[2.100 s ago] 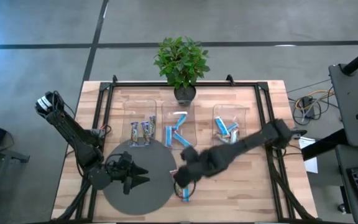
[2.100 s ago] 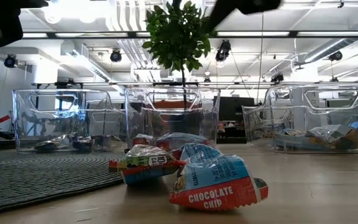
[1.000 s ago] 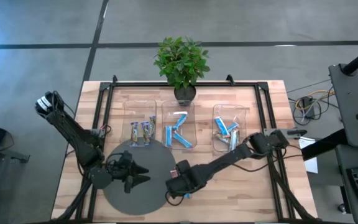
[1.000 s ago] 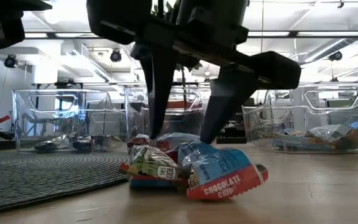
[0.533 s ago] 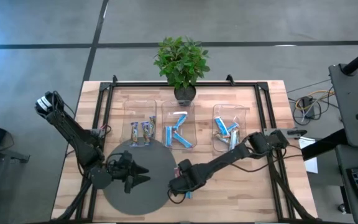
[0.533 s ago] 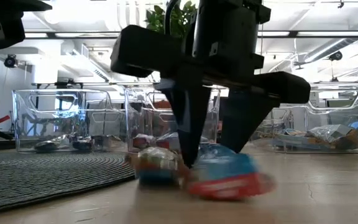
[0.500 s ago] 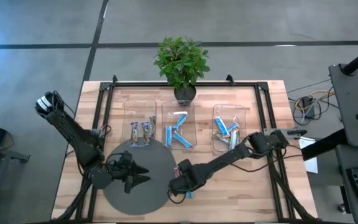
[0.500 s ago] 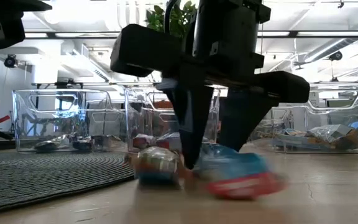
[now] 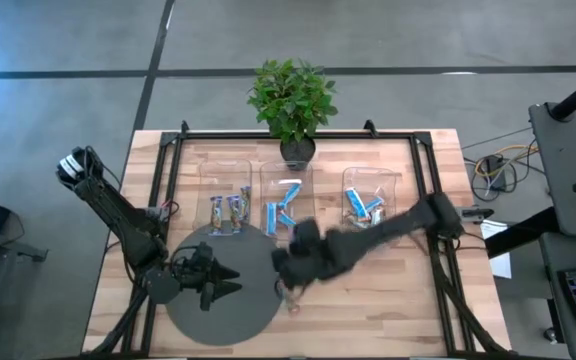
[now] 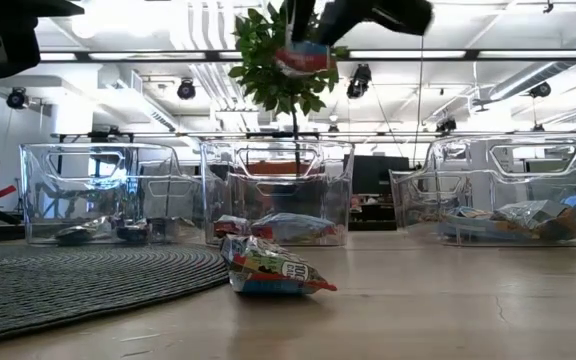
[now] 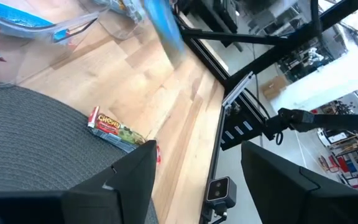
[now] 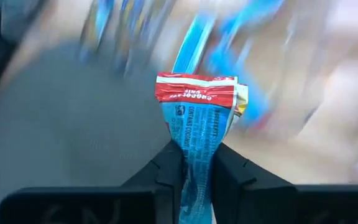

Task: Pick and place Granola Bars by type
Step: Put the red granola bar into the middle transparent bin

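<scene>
My right gripper (image 12: 196, 155) is shut on a blue-and-white granola bar (image 10: 303, 55) with a red end, held high above the table near its middle (image 9: 283, 268). A multicoloured bar (image 10: 268, 270) lies flat on the wood beside the mat's edge; it also shows as the multicoloured bar (image 11: 114, 129) in the left wrist view. My left gripper (image 9: 223, 280) rests open over the round dark mat (image 9: 218, 310), holding nothing. More bars lie in three clear trays at the far side. My right gripper pinches the blue bar between its two fingers across its flat wrapper (image 12: 194, 140), back from the red end. The red crimped end (image 12: 197, 90) sticks out beyond the fingertips. The bar is lifted clear of the table.
Three clear trays stand in a row: left tray (image 9: 226, 210), middle tray (image 9: 286, 208), right tray (image 9: 368, 205). A potted plant (image 9: 293, 100) stands behind them at the far edge. Bare wood lies to the right of the mat.
My right gripper has shut on the blue bar and risen with it, moving toward the far edge. The bar is now lifted clear. The multicoloured bar that lay against it stays on the table, slightly shifted.
</scene>
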Tool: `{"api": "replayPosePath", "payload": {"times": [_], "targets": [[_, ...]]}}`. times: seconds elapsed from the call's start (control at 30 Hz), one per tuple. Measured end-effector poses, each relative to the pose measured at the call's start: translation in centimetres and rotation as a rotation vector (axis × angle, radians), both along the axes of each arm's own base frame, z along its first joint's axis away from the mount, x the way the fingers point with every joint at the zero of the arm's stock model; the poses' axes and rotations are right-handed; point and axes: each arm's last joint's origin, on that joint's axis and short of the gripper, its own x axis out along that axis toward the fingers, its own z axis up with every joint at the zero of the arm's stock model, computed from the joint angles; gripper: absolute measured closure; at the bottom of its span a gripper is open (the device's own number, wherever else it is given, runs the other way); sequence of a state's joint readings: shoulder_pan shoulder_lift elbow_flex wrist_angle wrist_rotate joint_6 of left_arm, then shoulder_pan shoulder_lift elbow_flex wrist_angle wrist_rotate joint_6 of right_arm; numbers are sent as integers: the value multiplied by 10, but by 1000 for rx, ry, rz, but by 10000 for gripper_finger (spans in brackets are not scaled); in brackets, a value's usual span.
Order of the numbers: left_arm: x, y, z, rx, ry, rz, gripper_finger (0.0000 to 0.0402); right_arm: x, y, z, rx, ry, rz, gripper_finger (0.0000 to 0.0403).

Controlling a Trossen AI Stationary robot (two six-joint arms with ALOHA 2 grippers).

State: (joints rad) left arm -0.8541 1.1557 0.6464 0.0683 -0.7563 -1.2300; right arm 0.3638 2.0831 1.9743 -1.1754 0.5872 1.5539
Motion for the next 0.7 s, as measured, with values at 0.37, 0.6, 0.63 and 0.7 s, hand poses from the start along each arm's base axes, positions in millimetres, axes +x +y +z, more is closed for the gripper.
{"api": "replayPosePath", "payload": {"times": [0.37, 0.6, 0.63, 0.7], "targets": [[0, 0, 0, -3, -2, 0, 186, 9, -128, 39, -124, 18, -32, 297], [0, 0, 1, -15, -4, 2, 186, 8, -121, 38, -63, 30, 7, 214], [0, 0, 1, -15, -4, 2, 186, 8, -113, 39, -71, 25, 25, 206], [0, 0, 1, -15, -4, 2, 186, 7, -92, 39, -74, 8, 73, 192]]}}
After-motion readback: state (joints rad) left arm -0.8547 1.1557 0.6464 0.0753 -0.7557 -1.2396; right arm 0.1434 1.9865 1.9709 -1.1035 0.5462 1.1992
